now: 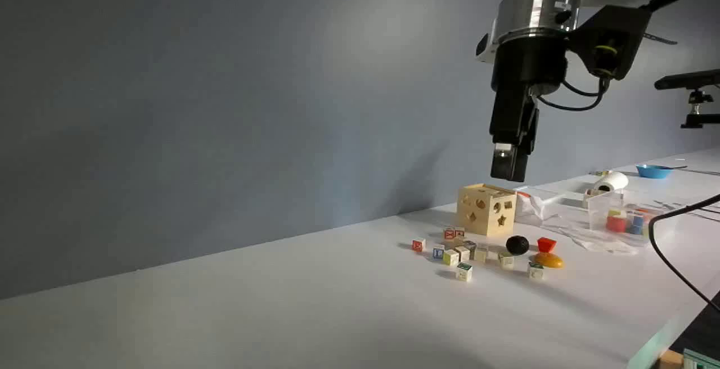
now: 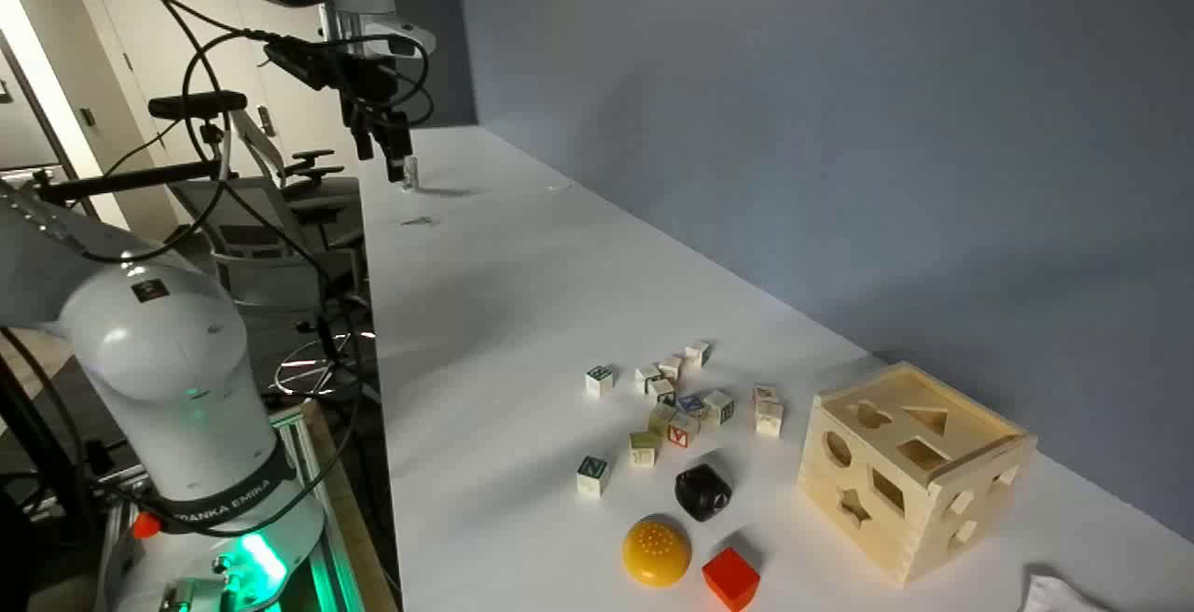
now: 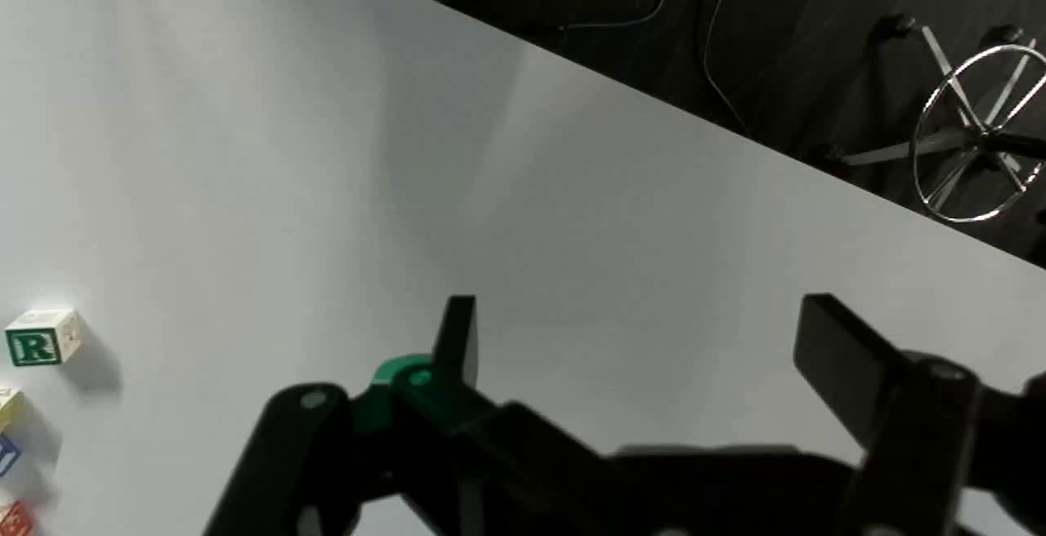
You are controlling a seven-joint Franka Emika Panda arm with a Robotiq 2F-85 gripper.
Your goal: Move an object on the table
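Your jaws stand wide and hold nothing, high over the table (image 3: pixel 270 152). Which object you're to move isn't named; nearest in the wrist view is the R alphabet block (image 3: pixel 42 338), on the table at that view's left edge. Expect light, stiff wood; pinch two opposite upright faces. In an exterior view, the wooden shape-sorting box (image 2: pixel 919 486) stands farther out.

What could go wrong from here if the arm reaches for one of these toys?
Missing: the open gripper is well to the side of the block marked R in the wrist view, so a straight descent would likely miss it.
Nudging: the letter blocks are bunched closely, so reaching for one may push its neighbours.
Slipping: the yellow piece on the table is rounded, so a grip might slide off.
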